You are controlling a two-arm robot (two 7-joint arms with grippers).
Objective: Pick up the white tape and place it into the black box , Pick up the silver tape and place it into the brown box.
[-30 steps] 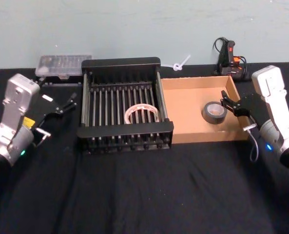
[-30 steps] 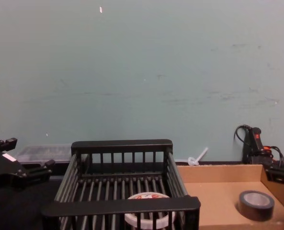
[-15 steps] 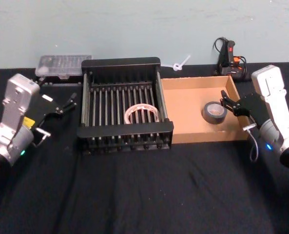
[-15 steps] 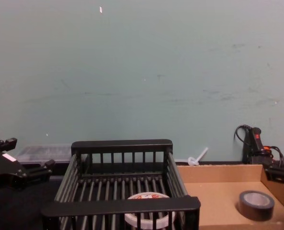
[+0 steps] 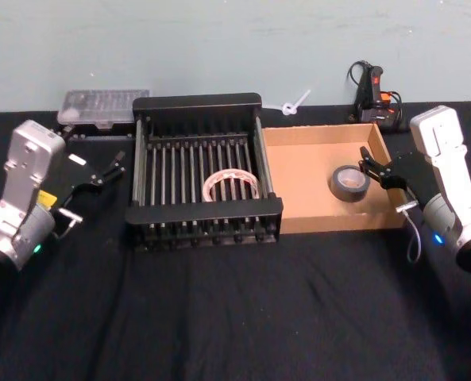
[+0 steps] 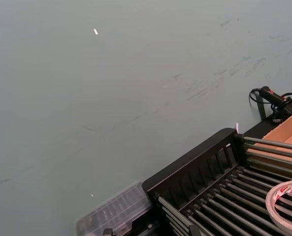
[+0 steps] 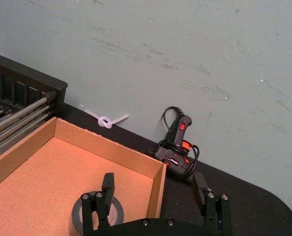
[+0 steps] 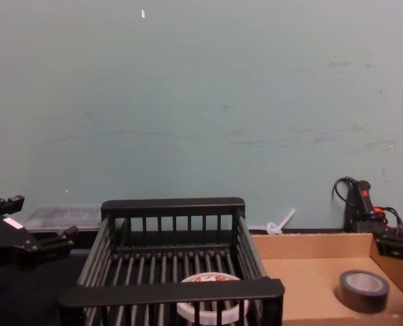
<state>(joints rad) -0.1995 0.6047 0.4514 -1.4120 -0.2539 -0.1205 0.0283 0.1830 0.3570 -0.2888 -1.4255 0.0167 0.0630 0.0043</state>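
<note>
white tape [image 5: 231,185] lies in the black box [image 5: 203,104], silver tape [image 5: 349,183] in the brown box [image 5: 314,135]. right gripper [image 5: 369,167], wide open beside the silver tape, could knock it when pulling away; left gripper [image 5: 108,171] is open and idle.

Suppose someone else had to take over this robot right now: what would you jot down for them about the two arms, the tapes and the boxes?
Left gripper: open, holding nothing, left of the black box.
Right gripper: open, holding nothing, at the right wall of the brown box, just beside the silver tape.
White tape: lies flat on the black box's barred floor.
Silver tape: lies flat on the brown box's floor, near its right wall.
Done: by how things lie, both tapes are in their boxes.
Left: probably only to draw the right arm clear of the brown box.
</note>
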